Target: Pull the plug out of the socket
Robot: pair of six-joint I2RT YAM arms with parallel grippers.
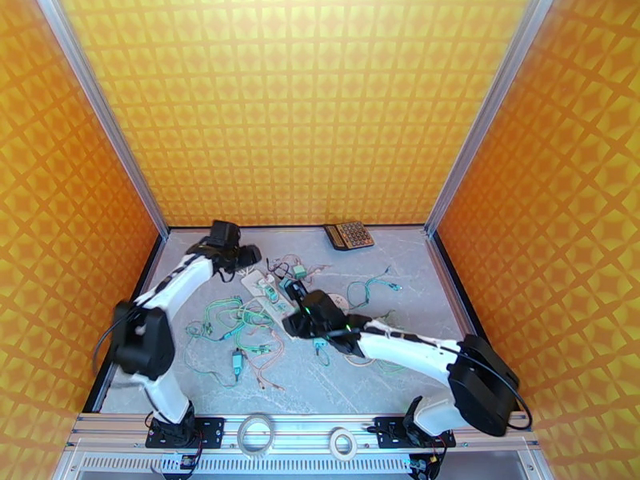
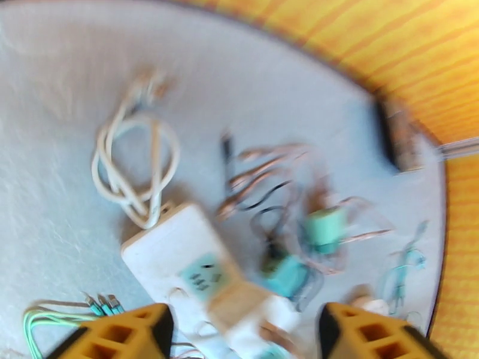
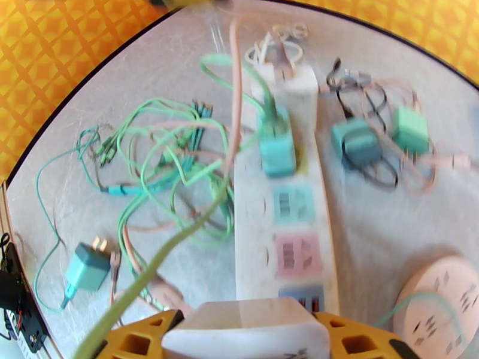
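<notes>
A white power strip (image 1: 268, 291) (image 3: 287, 234) (image 2: 179, 252) lies among loose cables in the middle of the table. A teal plug (image 3: 277, 145) sits in a socket towards its far end. At the strip's near end my right gripper (image 1: 302, 310) (image 3: 245, 333) is shut on a white plug block (image 3: 245, 324) between its yellow fingers (image 3: 138, 339). My left gripper (image 1: 244, 256) (image 2: 242, 336) hangs open over the strip's far end. Its yellow fingers (image 2: 120, 336) stand wide apart with nothing held. The left wrist view is blurred.
Green and pink cables (image 1: 240, 322) sprawl left of the strip, with a loose teal plug (image 3: 87, 267) among them. Two teal chargers (image 3: 356, 142) lie right of it, beside a round white socket (image 3: 443, 294). A calculator (image 1: 349, 234) sits at the back wall.
</notes>
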